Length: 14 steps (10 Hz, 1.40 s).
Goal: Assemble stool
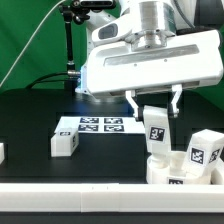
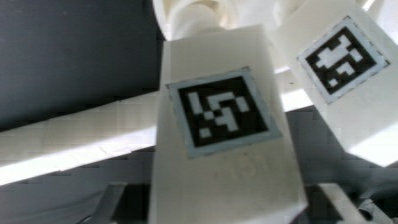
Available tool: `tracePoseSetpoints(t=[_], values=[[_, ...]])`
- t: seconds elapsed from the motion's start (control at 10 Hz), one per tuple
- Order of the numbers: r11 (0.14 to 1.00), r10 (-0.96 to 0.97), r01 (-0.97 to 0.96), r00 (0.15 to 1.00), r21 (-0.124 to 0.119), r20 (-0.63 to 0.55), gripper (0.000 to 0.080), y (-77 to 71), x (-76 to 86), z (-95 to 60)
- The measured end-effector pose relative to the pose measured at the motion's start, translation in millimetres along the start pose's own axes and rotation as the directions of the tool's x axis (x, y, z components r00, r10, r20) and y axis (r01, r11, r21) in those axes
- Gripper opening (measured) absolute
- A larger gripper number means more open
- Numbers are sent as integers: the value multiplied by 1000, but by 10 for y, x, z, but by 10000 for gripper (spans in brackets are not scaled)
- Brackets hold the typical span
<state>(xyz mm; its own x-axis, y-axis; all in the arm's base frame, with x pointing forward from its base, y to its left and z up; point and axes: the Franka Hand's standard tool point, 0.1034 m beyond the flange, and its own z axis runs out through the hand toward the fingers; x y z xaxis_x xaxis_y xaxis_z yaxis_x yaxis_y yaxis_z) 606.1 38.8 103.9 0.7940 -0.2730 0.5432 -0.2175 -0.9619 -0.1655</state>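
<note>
Standing upright, one stool leg [image 1: 156, 126] is grasped by the pincer [image 1: 156, 112] between its two fingers, right over the round seat [image 1: 172, 168] at 4 o'clock in the exterior view. A second leg [image 1: 64, 143] lies on the black tabletop [image 1: 30, 120] at 9 o'clock, well apart from it.

No words, numbers or brand names can be read anywhere. The only signs are black-and-white square tags [image 2: 222, 110]: one on the white rectangular plastic leg [image 2: 214, 55] close in the wrist view, one on a second white plastic piece [image 2: 342, 55] beside it, several on the thin flat white marker board [image 1: 95, 124], two on the white block leg [image 1: 205, 150] at the exterior view's left, and one on the thick round white plastic seat [image 1: 158, 170].
</note>
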Motion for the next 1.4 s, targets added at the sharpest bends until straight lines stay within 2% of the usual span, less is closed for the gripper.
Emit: tracePoseSetpoints(t=[0.9, 1.4], values=[[1000, -8, 8, 1000, 7, 7, 327, -68, -38, 7], [1000, -6, 6, 1000, -1, 23, 327, -12, -124, 73]])
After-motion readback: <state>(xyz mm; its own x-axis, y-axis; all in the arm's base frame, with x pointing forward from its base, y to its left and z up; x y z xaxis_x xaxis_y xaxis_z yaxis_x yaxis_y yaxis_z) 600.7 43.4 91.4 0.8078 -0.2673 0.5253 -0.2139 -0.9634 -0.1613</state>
